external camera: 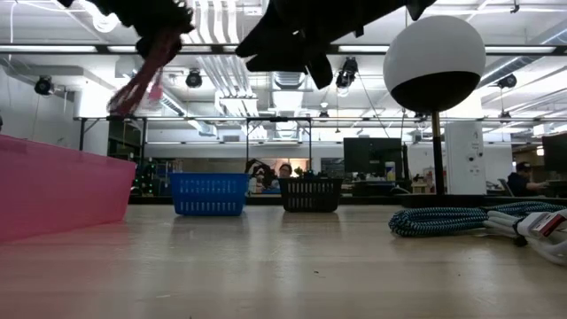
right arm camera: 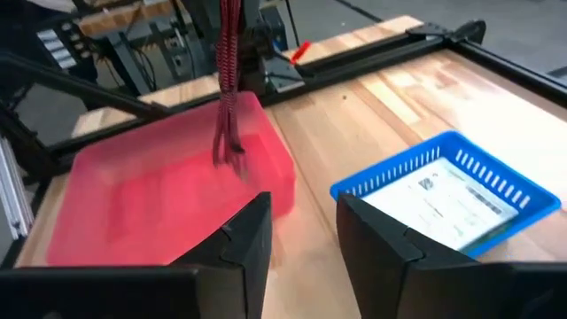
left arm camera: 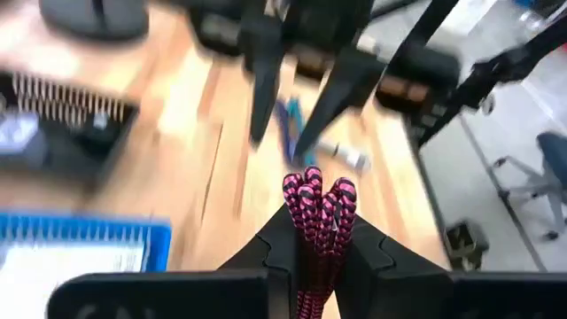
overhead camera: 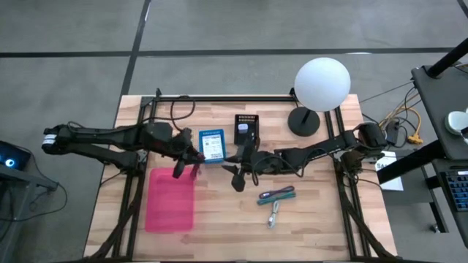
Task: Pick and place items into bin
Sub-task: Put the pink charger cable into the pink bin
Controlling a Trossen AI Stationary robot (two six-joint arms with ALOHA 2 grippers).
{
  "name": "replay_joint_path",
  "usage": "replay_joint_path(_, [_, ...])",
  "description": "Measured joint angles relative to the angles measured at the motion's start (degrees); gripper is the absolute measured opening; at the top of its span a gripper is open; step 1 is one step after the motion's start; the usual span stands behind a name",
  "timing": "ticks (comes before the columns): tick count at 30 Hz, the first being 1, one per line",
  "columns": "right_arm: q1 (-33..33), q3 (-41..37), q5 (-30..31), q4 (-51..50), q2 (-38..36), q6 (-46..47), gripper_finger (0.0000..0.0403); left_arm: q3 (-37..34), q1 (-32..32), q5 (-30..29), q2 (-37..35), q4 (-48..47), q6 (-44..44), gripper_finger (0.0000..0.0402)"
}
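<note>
My left gripper [overhead camera: 183,157] is shut on a magenta-and-black braided cord [left arm camera: 317,204], folded into a bundle. It hangs over the far right corner of the pink bin [overhead camera: 170,199]. The cord also shows in the low view [external camera: 137,84] and the right wrist view [right arm camera: 229,97]. My right gripper [overhead camera: 238,175] is open and empty to the right of the bin, its fingers [right arm camera: 248,239] pointing toward the bin [right arm camera: 168,177]. A teal and a magenta strip [overhead camera: 276,195] and a silvery piece [overhead camera: 274,213] lie flat on the table. My left gripper pinches the folded cord bundle between its two fingers, several strands together. The looped folds [left arm camera: 319,190] stick out just past the fingertips. The rest of the bundle hangs slack below the gripper, its lower end [right arm camera: 232,155] above the bin and lifted clear.
A blue basket [overhead camera: 212,145] holding a white printed packet stands just beyond the bin, and a black basket [overhead camera: 246,128] stands to its right. A white ball lamp [overhead camera: 322,84] stands at the far right. Dark frame rails run along the table's left, far and right sides.
</note>
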Motion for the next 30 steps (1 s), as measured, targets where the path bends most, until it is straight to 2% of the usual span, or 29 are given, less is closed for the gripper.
replay_joint_path(7, [-0.14, -0.02, -0.15, -6.75, 0.00, -1.17, 0.0101, 1.11, 0.00, -0.72, 0.70, -15.87, -3.58, 0.0024])
replay_joint_path(17, [-0.15, -0.04, -0.15, -17.71, 0.00, -3.20, 0.0082, 1.85, -0.01, -0.74, 5.56, -26.66, -4.27, 0.0024])
replay_joint_path(22, [-0.15, -0.05, -0.15, -24.07, 0.00, -5.02, 0.0075, 1.62, -0.02, -0.74, 9.82, -34.91, -4.26, 0.0024])
replay_joint_path(30, [-0.15, -0.07, 0.30, -28.77, 0.00, -11.26, 0.0068, 2.07, -0.02, 0.22, 17.80, -35.94, -3.85, 0.0024])
